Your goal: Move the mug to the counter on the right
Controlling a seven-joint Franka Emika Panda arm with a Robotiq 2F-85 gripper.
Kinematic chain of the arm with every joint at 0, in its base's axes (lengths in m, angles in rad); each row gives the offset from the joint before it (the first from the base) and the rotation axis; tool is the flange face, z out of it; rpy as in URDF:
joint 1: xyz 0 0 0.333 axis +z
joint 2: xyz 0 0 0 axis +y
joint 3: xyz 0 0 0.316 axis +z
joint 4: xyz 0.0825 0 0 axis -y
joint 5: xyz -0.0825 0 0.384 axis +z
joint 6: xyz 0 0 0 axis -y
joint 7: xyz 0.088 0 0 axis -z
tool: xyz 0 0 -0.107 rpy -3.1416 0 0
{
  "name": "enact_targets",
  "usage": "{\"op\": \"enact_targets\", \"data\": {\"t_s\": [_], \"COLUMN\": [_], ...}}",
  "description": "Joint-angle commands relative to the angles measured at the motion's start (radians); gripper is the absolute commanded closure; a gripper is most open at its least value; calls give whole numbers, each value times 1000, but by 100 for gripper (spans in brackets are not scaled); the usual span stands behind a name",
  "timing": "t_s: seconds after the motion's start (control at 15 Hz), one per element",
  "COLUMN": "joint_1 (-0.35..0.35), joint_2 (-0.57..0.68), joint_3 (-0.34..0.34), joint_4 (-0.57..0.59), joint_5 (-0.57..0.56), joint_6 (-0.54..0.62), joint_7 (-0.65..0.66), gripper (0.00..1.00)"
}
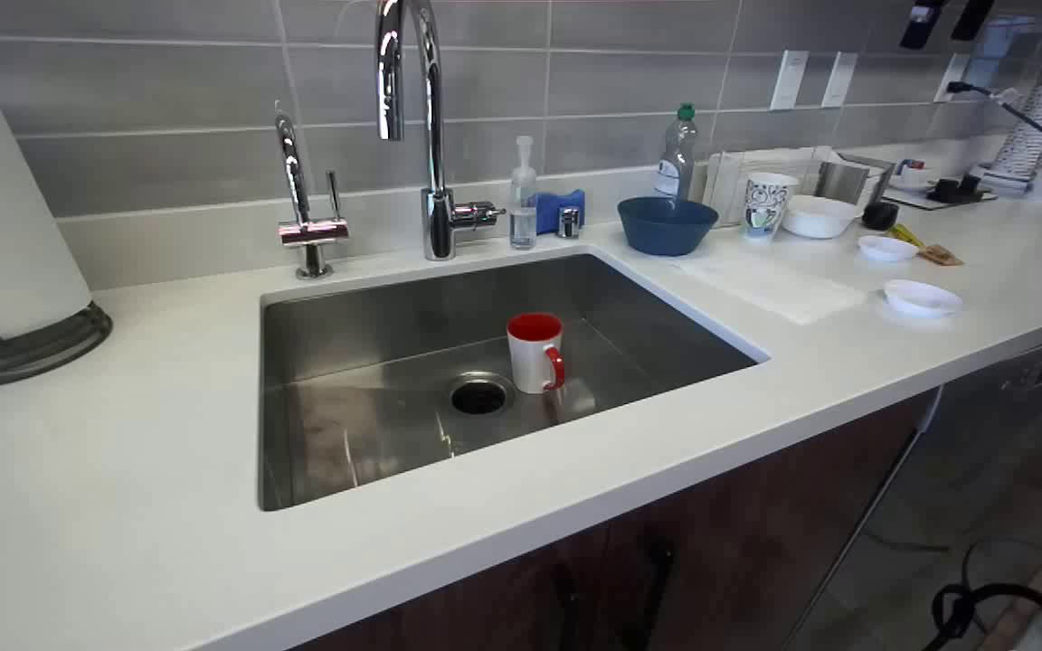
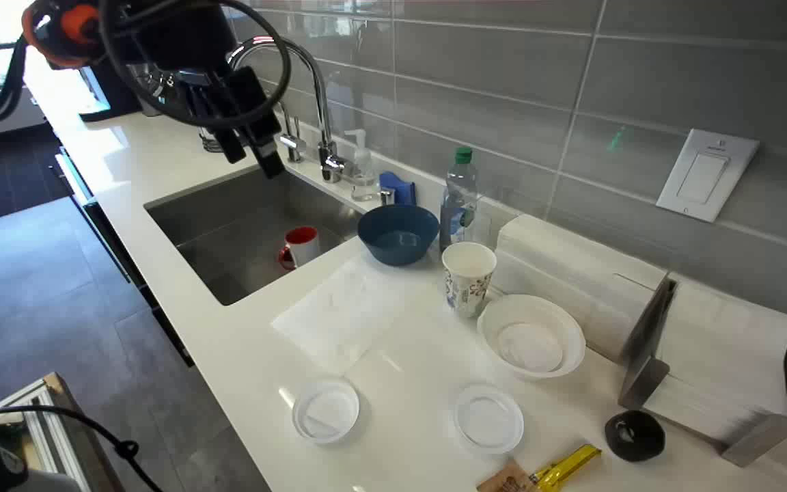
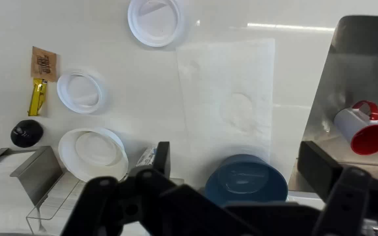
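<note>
The fingers (image 3: 318, 168) stand wide apart and hold nothing, raised higher than the sink (image 1: 367, 330). Inside the sink, the mug (image 1: 528, 366), white outside and red within, stands upright. Just beside the sink, the counter (image 1: 828, 362) carries a white sheet (image 1: 779, 294) and, near the sink's back corner, a blue bowl (image 1: 667, 231). Farther from the sink come a patterned cup (image 1: 765, 208) and a shallow white dish (image 2: 325, 410), then a deeper white bowl (image 2: 531, 345) and, close to a second shallow dish, a brown packet (image 3: 43, 64).

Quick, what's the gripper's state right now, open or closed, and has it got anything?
Gripper: wide open, holding nothing; the mug stands in the sink.
</note>
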Motion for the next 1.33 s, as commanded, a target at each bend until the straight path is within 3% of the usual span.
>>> {"op": "enact_targets", "data": {"t_s": [0.0, 0.8, 1.27], "joint_1": [6, 6, 141], "joint_2": [0, 0, 228], "joint_3": [-4, -4, 126], "joint_4": [2, 2, 44], "joint_5": [-3, -3, 184], "joint_6": [-2, -2, 98], "joint_7": [3, 3, 181], "gripper": [0, 0, 0]}}
